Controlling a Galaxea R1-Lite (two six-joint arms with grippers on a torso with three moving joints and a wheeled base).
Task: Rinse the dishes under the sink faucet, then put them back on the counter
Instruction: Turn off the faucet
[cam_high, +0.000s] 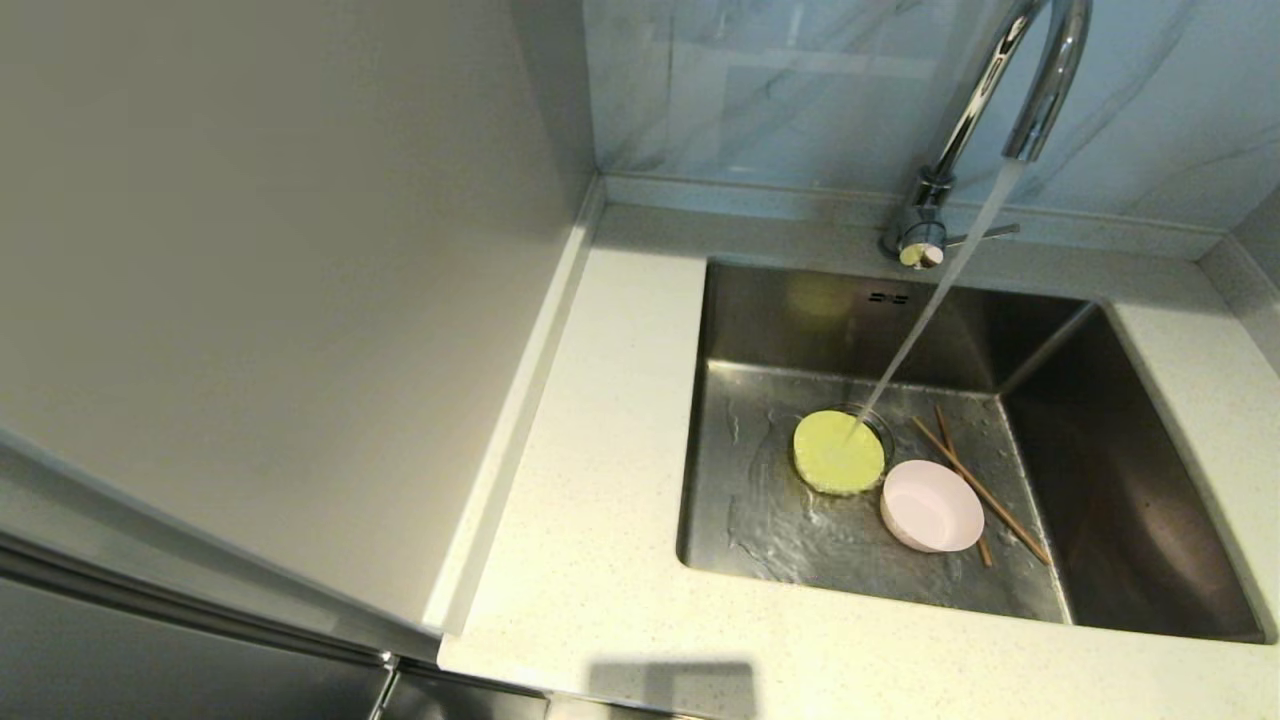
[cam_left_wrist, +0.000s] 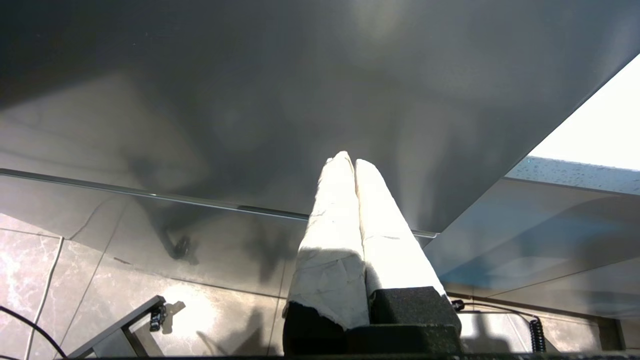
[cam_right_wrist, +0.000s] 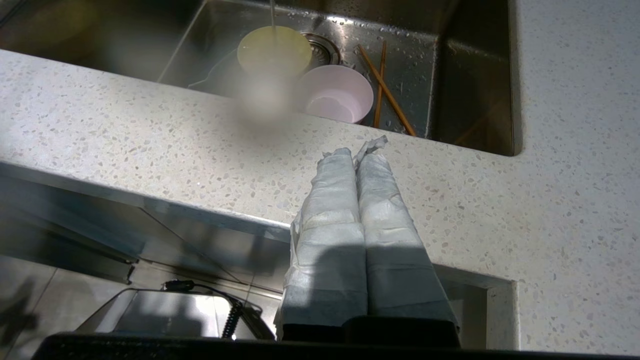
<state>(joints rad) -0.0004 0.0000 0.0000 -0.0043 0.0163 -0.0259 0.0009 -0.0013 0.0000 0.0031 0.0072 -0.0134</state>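
- Head view shows the faucet (cam_high: 1000, 110) running; its stream falls on the yellow-green bowl (cam_high: 838, 452), which lies in the sink (cam_high: 1130, 500) to be rinsed.
- The pink bowl (cam_high: 931, 506) touches it, and the chopsticks (cam_high: 975, 485) lie just beside.
- The right gripper (cam_right_wrist: 357, 152) has its jaws together, empty, low before the worktop (cam_right_wrist: 500, 200); the dishes are beyond them.
- The left gripper (cam_left_wrist: 348, 160), jaws together, is parked below a grey panel (cam_left_wrist: 250, 100).

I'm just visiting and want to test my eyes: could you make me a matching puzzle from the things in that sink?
Things:
1. green bowl
2. pink bowl
3. chopsticks
4. tap

States:
a. running
b. lying crossed on the sink floor
c. directly under the water stream
d. beside the stream, not under it

Pairs: 1-c, 2-d, 3-b, 4-a
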